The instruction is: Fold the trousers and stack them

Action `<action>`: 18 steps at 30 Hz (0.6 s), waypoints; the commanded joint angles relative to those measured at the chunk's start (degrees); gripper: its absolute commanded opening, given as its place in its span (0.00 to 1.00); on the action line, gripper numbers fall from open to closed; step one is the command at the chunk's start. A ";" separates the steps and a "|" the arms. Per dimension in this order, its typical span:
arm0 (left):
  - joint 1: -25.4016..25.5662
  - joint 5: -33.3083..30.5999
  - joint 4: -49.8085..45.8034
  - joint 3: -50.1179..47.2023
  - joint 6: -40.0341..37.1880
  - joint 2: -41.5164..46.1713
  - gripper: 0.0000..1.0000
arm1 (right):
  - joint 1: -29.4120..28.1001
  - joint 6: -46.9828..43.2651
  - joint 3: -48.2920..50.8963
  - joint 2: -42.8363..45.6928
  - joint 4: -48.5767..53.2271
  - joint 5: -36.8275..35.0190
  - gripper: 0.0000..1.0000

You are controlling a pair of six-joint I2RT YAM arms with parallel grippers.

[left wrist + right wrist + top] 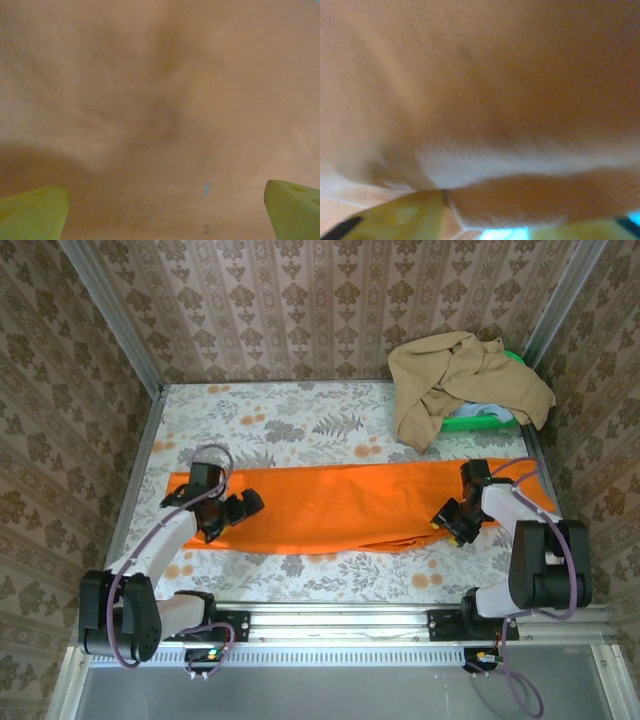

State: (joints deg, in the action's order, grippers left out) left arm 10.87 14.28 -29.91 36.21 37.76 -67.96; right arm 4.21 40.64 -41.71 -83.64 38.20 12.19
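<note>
The left claw was spread wide over the 9 o'clock end of the trousers, its fingers far apart above the cloth. The trousers lay flat across the table, running from 9 to 3 o'clock. The right claw sat at the 3 o'clock end with a fabric fold between its fingers. Whether it pinched the fold could not be determined.

Right wrist: trousers blurred; top view: green container mostly under tan garment
</note>
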 commanded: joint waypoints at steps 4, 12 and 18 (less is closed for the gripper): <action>-3.29 2.22 7.94 -2.54 2.31 -5.32 0.99 | -0.42 -1.28 -4.91 2.09 -0.20 -1.11 0.03; -9.18 2.40 12.73 -0.22 0.81 -12.63 0.99 | 0.01 -4.05 -4.94 11.47 10.31 -5.51 0.05; -11.38 2.59 15.49 0.60 2.71 -12.71 0.98 | 0.19 -2.91 0.48 10.08 11.45 -5.33 0.45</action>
State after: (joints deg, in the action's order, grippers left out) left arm 0.71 20.56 -16.67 36.97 40.12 -79.20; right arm 4.10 37.78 -41.15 -74.22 45.10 10.26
